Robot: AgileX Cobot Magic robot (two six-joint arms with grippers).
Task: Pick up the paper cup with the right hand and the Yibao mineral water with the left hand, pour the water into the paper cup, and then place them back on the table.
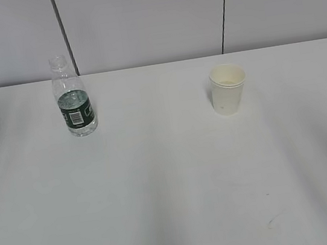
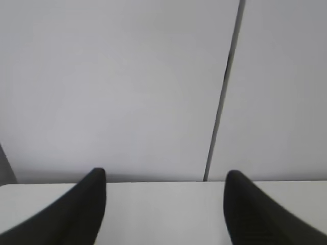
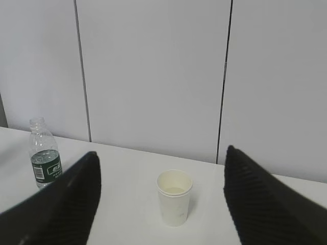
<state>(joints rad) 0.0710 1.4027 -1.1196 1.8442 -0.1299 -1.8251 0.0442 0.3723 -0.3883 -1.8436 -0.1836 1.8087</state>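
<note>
Your right hand (image 3: 161, 204) has its jaws spread wide with nothing between them, and the paper cup (image 3: 174, 197) stands upright ahead, almost centred in the gap, a touch toward the right jaw. Drive straight forward, keep the jaws level and below the rolled rim, and close gently: a thin cup will likely crush or tip if you squeeze hard.

Your left hand (image 2: 164, 209) is also open and empty, and nothing lies between or ahead of its jaws but bare table. The Yibao mineral water (image 1: 73, 97) is out of its wrist view, so swing until the bottle sits in the gap, then grip on the green label. From the right wrist view, the bottle stands upright, beyond and outside the left jaw.

The table (image 1: 173, 194) is plain white with faint scuffs. Behind it runs a pale panelled wall (image 3: 153, 76) with dark vertical seams.
</note>
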